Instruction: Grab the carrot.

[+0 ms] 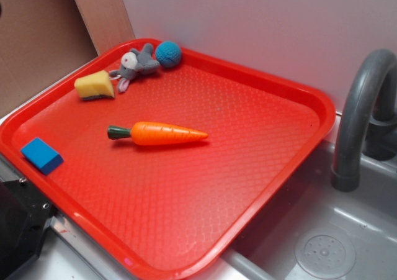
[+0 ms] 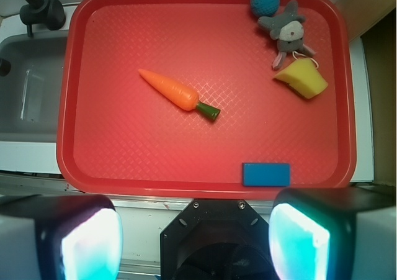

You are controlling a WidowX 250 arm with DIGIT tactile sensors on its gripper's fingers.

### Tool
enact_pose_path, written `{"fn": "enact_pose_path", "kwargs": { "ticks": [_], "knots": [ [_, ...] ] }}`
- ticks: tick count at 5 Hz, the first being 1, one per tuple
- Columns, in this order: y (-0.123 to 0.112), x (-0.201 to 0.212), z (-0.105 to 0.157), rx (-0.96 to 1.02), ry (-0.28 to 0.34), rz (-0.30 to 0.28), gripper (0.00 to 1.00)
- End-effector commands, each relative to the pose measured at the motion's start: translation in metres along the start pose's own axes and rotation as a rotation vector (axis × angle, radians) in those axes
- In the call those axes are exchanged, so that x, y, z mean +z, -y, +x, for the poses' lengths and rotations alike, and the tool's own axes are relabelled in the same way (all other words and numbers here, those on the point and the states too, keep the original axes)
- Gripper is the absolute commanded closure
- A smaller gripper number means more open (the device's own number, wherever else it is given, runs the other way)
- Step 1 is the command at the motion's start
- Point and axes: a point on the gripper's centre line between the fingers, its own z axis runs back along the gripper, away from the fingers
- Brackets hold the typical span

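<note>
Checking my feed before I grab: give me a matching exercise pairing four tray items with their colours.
Things:
1. carrot
2. block
3. wedge
4. ball

Colours:
A. yellow
B. teal
C. orange
D. blue

Pairs: 1-C, 2-D, 3-A, 4-B

Glossy plastic carrot (image 1: 164,133) ahead of the claw (image 2: 195,239), on a red plastic tray (image 1: 260,168) with diamond-textured surface; knitted blue ball (image 1: 168,53), plush bunny (image 1: 138,64).
</note>
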Motion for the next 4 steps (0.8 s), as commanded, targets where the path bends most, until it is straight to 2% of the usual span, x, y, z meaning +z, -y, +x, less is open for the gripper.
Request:
{"fn": "enact_pose_path", "kwargs": {
  "ticks": [1,3,4],
  "knots": [
    [0.0,0.0,0.0,0.0,0.0,0.0,0.0],
    [0.004,0.001,0.008,0.025,0.01,0.006,0.0],
    [0.006,0.004,0.036,0.004,0.023,-0.012,0.0]
  ]
}}
